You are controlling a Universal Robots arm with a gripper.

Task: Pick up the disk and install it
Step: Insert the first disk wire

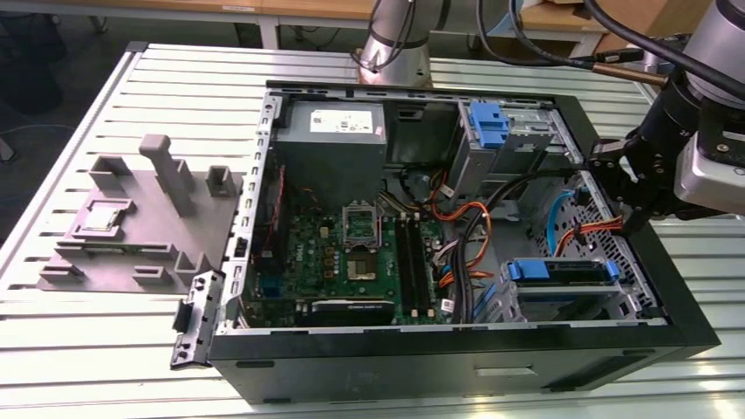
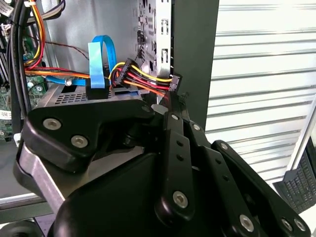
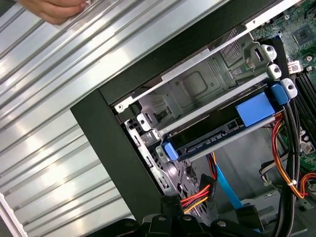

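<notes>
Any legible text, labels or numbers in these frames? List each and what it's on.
None can be read.
White sticker on the grey power supply: has print, too small to read.
Motherboard markings in the exterior view: too small to read.
White tag at the board's edge in the first wrist view: blurred.
The disk in its blue bracket shows its edge, no label.

hand (image 3: 59,7) cut off at edge, disk (image 3: 217,136) mostly hidden in bay
</notes>
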